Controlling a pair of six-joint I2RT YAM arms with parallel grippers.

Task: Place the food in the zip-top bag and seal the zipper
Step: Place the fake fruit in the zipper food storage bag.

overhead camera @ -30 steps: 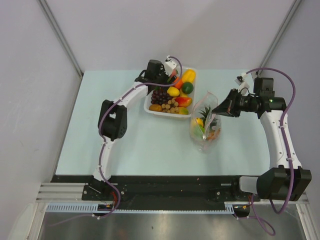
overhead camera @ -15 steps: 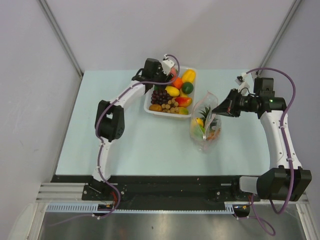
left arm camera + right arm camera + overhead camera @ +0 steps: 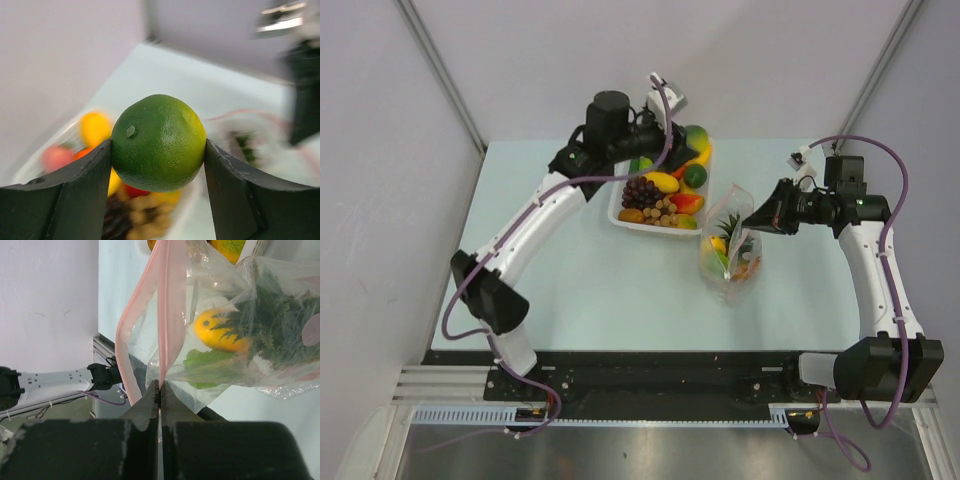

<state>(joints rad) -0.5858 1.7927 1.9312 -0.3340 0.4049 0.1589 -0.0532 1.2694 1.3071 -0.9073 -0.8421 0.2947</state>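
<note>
Left pincer [image 3: 157,146], green fruit [image 3: 158,140] wedged between (touching)

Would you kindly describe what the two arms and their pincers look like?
Both arms have white link shells with black joint housings, and a purple cable loops along the left arm and the right arm. The left pincer and right pincer have matte black, blocky fingers.

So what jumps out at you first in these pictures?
A glossy round green toy fruit is clamped in the left gripper over the white plastic tray of toy food. To the right, the right gripper pinches the pink zipper strip of a clear plastic bag with a toy pineapple inside.
</note>
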